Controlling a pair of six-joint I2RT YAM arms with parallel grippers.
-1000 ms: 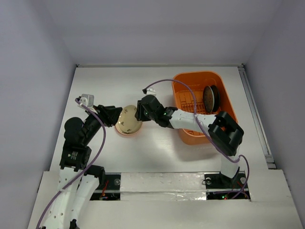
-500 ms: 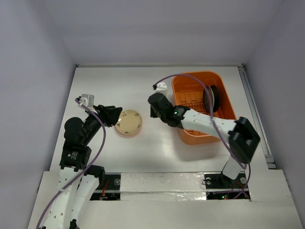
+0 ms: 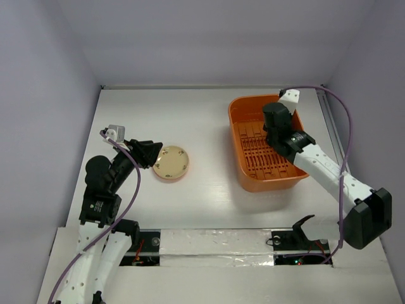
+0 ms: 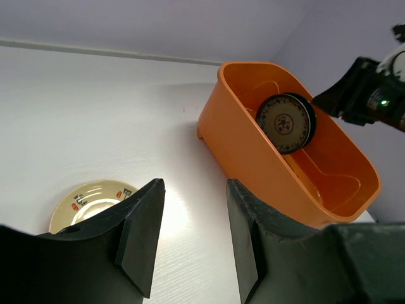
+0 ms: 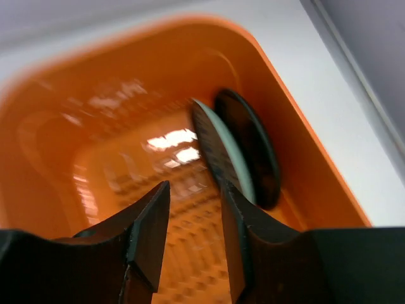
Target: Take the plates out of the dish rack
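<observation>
Left end effector [image 4: 193, 193], right end effector [image 5: 193, 190] open (empty); two plates [image 4: 285, 123] racked, third plate [image 3: 172, 163] out.

No legible text anywhere, small red-and-black marks on the cream plate [image 4: 88, 199] — too small to read

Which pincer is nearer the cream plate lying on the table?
Left. The left pincer is right beside the cream plate, at its left edge; the right pincer is over the dish rack, far away.

The left end effector [image 3: 154, 154] and right end effector [image 3: 273, 126] each hover with jaws slightly parted, empty.
</observation>
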